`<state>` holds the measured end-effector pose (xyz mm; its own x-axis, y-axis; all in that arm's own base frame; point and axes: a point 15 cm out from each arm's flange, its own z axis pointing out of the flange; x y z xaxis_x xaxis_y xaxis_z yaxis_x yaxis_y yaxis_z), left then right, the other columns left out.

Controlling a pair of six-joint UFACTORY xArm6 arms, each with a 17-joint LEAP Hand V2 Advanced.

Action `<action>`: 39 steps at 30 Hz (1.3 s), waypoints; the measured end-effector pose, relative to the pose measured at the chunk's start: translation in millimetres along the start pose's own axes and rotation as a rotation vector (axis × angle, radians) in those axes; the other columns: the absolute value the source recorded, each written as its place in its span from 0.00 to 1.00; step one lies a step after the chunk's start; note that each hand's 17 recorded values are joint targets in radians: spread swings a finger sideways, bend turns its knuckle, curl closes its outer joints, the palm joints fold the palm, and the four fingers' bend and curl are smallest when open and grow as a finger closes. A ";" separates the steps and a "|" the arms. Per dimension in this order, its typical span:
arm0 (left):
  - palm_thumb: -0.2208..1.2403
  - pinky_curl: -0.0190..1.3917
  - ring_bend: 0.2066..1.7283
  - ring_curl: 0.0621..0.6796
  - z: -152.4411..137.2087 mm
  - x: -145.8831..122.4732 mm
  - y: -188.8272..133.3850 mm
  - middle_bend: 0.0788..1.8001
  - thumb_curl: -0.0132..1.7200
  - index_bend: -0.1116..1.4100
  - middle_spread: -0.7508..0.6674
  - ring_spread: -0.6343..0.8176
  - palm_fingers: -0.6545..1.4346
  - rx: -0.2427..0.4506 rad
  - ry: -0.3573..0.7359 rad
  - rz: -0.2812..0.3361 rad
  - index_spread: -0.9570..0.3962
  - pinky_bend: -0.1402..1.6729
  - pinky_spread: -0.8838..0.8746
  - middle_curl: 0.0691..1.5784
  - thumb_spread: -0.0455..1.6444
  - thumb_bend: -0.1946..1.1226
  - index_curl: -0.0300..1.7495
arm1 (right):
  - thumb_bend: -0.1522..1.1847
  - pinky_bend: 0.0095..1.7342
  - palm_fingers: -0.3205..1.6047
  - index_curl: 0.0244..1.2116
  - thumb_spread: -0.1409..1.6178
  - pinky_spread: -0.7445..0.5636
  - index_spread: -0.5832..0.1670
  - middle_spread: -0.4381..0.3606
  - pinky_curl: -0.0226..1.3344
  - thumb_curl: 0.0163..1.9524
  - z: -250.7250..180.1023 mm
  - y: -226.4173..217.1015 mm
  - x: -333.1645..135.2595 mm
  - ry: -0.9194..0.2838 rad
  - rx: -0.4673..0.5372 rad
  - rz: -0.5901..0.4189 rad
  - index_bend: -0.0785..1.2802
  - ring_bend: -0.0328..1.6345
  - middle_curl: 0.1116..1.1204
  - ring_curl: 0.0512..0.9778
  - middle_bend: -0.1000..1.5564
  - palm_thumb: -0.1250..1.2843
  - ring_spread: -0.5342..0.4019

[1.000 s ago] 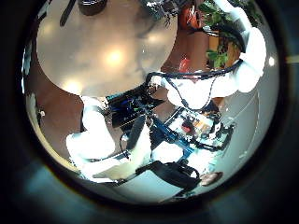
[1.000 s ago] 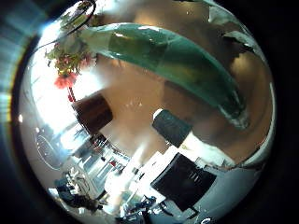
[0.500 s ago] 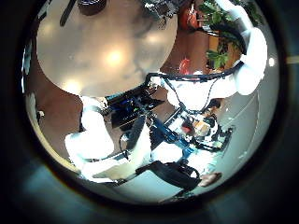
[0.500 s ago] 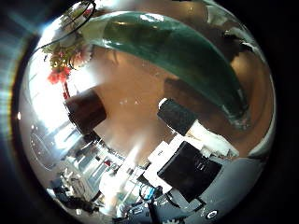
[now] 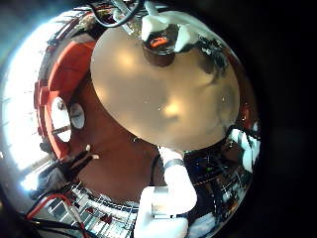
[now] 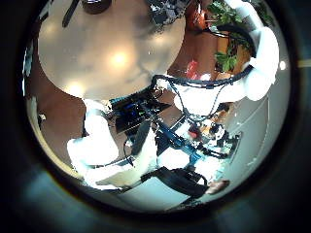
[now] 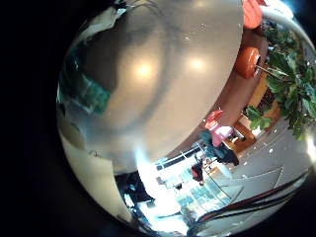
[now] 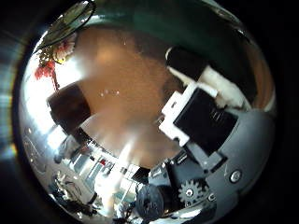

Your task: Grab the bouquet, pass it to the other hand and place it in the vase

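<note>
You are at the first step: the pick-up. From the right hand's [image 8: 201, 117] thumb-side palm view, the bouquet [image 8: 140, 11] runs as a long wrapped stem along the far side of the palm, close in and just past its fingertips [image 8: 190, 61]. The bouquet seems to lie on the worktop [image 8: 121, 93]. Its flower heads [image 8: 44, 63] are bunched at one end, off to the side of the hand. I cannot tell whether the fingers have closed on the wrap or only reach toward it.

A squat dark thing, probably the vase [image 8: 70, 107], stands on the worktop beyond the palm, near the flowers.

Your left hand [image 6: 97, 146] hangs well above the worktop with its fingers loose and nothing in them.

Next, I would settle the right hand's fingers round the stem, away from the blooms, before lifting. The wrap looks smooth and tapering, so it could slide or roll under a loose hold.
</note>
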<state>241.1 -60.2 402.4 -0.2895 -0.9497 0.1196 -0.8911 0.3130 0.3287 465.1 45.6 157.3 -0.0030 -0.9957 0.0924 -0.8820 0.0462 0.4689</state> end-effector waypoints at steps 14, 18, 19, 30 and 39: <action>0.36 0.24 0.20 0.25 -0.5 -4.6 0.3 0.06 0.19 0.17 0.90 0.87 0.29 0.002 0.002 0.002 0.76 0.24 0.82 0.13 0.65 0.13 0.15 | 0.19 0.84 0.77 0.78 0.63 0.40 0.21 0.30 0.37 0.32 -86.3 1.7 31.2 0.060 0.472 0.040 0.78 0.85 0.78 0.64 0.82 0.89 0.34; 0.36 0.24 0.20 0.25 -3.6 -7.5 -4.2 0.06 0.19 0.17 0.90 0.87 0.29 0.005 0.011 -0.006 0.76 0.24 0.82 0.13 0.65 0.13 0.15 | 0.19 0.84 0.75 0.82 0.62 0.42 0.25 0.33 0.40 0.35 -118.6 21.4 60.3 0.072 0.568 0.069 0.80 0.87 0.78 0.66 0.84 0.91 0.35; 0.36 0.24 0.20 0.25 -5.7 -7.9 -7.3 0.06 0.19 0.17 0.90 0.87 0.29 0.007 0.011 -0.006 0.76 0.24 0.82 0.13 0.65 0.13 0.15 | 0.19 0.84 0.75 0.83 0.62 0.42 0.26 0.34 0.40 0.36 -127.2 25.6 68.5 0.068 0.590 0.080 0.81 0.87 0.77 0.67 0.85 0.91 0.36; 0.37 0.24 0.21 0.25 -23.1 0.8 -27.6 0.06 0.19 0.17 0.90 0.87 0.30 0.050 0.095 -0.009 0.76 0.24 0.82 0.14 0.66 0.13 0.15 | 0.17 0.83 0.75 0.87 0.61 0.44 0.34 0.38 0.46 0.42 -228.2 109.5 134.3 -0.186 0.900 0.089 0.83 0.89 0.74 0.70 0.88 0.92 0.37; 0.38 0.24 0.21 0.25 -44.0 37.6 -43.1 0.07 0.19 0.19 0.88 0.86 0.33 0.131 0.309 0.037 0.78 0.23 0.82 0.15 0.68 0.13 0.17 | 0.15 0.80 0.75 0.87 0.60 0.44 0.37 0.40 0.49 0.46 -273.8 171.1 175.8 -0.655 1.103 0.088 0.84 0.89 0.72 0.70 0.89 0.90 0.38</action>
<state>284.0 -108.8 433.9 -0.2208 -0.8832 0.4138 -0.9252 0.3239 0.1977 442.7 -99.6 494.2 -0.0340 -0.8604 -0.5084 -0.7874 0.3364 -0.5166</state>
